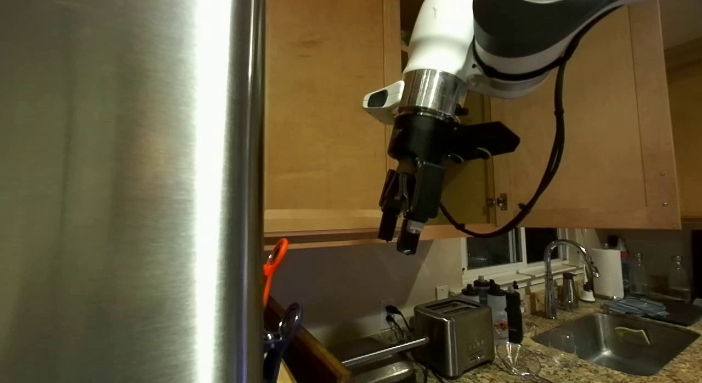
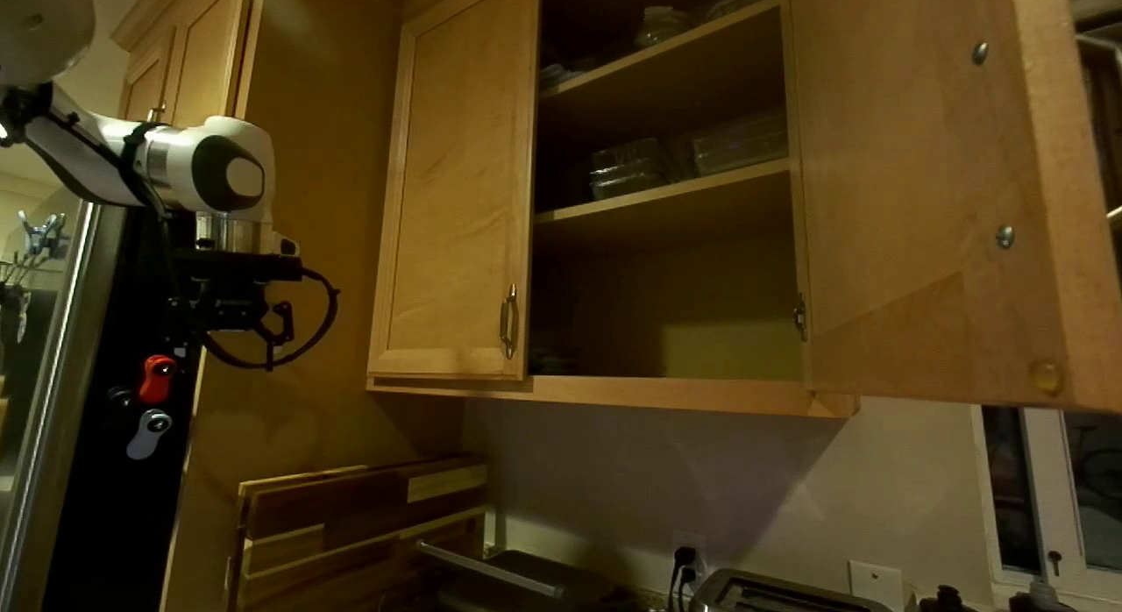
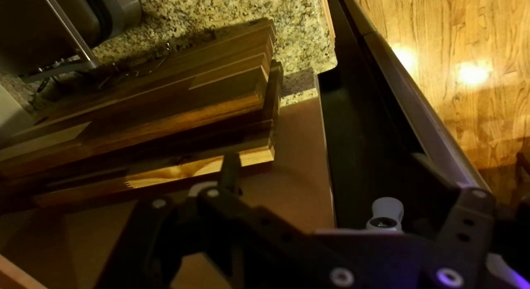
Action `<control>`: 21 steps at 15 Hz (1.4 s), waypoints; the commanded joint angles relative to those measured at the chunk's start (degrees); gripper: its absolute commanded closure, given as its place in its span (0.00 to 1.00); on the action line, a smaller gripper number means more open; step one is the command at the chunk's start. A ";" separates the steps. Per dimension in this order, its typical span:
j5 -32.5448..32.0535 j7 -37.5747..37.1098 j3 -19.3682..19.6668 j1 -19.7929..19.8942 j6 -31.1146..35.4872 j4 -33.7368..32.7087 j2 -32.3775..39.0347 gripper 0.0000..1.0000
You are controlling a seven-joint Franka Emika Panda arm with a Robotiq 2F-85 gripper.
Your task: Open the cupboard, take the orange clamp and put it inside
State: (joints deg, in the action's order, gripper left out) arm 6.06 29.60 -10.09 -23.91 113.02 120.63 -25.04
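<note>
The cupboard (image 2: 662,391) has its right door (image 2: 929,191) swung wide, baring wooden shelves; its left door (image 2: 456,226) is closed. On the dark side of the fridge hangs the orange clamp (image 2: 156,380), seen edge-on past the fridge edge as an orange loop (image 1: 269,270) in an exterior view. My gripper (image 2: 228,342) points down and appears a little above the clamp there; their distance in depth cannot be judged. In the wrist view my gripper (image 3: 331,169) is open, its fingers far apart with nothing held. The orange clamp does not show in that view.
A grey clamp (image 2: 149,434) hangs just below the orange one and shows between my fingers in the wrist view. The steel fridge (image 1: 126,180) borders the clamps. Cutting boards (image 3: 165,102) lean beside a granite counter (image 3: 304,36). A toaster (image 1: 455,336) stands under the cupboard.
</note>
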 commanded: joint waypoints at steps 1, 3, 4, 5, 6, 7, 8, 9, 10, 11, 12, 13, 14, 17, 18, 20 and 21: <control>1.50 8.17 -0.33 -2.08 0.94 -0.89 0.62 0.00; 1.17 12.75 -1.19 -2.91 0.95 -1.72 1.05 0.00; 1.32 15.04 -1.56 -3.42 0.88 -2.47 1.59 0.00; 1.56 17.58 -1.77 -3.87 0.97 -2.98 1.95 0.00; 1.78 19.94 -2.14 -4.36 0.75 -3.93 2.78 0.00; 1.91 22.41 -2.43 -4.73 0.73 -4.64 3.38 0.00; 2.16 24.75 -2.79 -5.06 0.70 -5.59 4.38 0.00; 2.43 27.00 -3.13 -5.19 0.59 -6.43 5.21 0.00; 3.13 29.74 -3.44 -5.48 0.66 -7.43 6.32 0.00; 3.79 31.97 -3.82 -5.49 0.64 -8.34 7.25 0.00; 4.42 34.33 -4.33 -5.49 0.50 -9.44 8.43 0.00; 4.91 36.28 -4.86 -5.32 0.23 -10.38 9.26 0.00; 4.90 37.86 -5.62 -5.15 -0.22 -11.50 10.24 0.00; 4.74 41.49 -7.36 -4.66 -0.48 -13.61 12.04 0.00; 4.66 42.39 -7.83 -4.56 -0.47 -14.01 12.33 0.00; 4.76 43.75 -8.55 -4.40 -0.42 -14.60 12.77 0.00; 5.05 44.52 -8.72 -4.37 -0.41 -14.76 12.89 0.00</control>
State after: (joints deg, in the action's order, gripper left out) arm 9.91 71.11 -17.96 -28.76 113.48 107.28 -12.55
